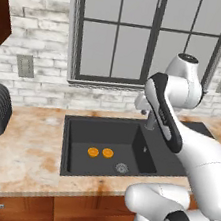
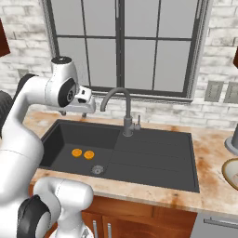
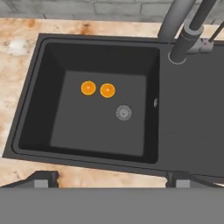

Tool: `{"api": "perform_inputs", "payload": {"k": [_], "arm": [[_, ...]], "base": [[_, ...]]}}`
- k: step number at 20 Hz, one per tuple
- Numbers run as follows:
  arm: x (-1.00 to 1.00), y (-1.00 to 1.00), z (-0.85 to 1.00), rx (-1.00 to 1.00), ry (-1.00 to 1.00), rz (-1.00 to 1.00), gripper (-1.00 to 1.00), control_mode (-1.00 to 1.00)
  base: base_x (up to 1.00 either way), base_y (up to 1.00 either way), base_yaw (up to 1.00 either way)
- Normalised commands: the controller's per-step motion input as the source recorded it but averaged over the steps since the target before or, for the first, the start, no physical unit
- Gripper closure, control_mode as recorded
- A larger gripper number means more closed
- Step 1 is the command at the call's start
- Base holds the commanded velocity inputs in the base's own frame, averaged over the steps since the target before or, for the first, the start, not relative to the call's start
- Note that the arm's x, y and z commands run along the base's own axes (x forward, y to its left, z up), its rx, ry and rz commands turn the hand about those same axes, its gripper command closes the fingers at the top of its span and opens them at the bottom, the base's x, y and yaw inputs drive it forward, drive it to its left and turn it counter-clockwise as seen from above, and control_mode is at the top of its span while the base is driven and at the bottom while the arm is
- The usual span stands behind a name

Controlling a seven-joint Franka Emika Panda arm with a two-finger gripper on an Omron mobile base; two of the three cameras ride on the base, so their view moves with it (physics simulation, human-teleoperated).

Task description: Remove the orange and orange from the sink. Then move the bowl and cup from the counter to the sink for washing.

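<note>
The fingers (image 3: 111,177) stand wide apart and empty, high above the sink (image 3: 30,109). Both oranges (image 3: 88,88) (image 3: 107,90) lie well below them on the basin floor, nearly touching, beside the drain (image 3: 124,112). Descending between them risks nudging one away or pinching both.

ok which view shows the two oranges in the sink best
The hand view: it looks almost straight down at the oranges, side by side near the drain. Both base views show them smaller, at a slant, on the sink floor.
</note>
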Motion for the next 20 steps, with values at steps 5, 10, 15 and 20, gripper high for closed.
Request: {"api": "perform_inputs", "payload": {"k": [5, 10, 15, 20], "arm": [[-0.14, 0.31, -0.05, 0.00, 0.00, 0.00, -1.00, -1.00], [-0.02, 0.32, -0.11, -0.02, 0.00, 0.00, -1.00, -1.00], [0.08, 0.34, -0.17, -0.14, -0.09, -0.04, -1.00, -1.00], [0.17, 0.25, -0.21, -0.06, -0.09, -0.03, -1.00, -1.00]], "base": [[0.00, 0.00, 0.00], [0.00, 0.00, 0.00], [0.00, 0.00, 0.00], [0.00, 0.00, 0.00]]}}
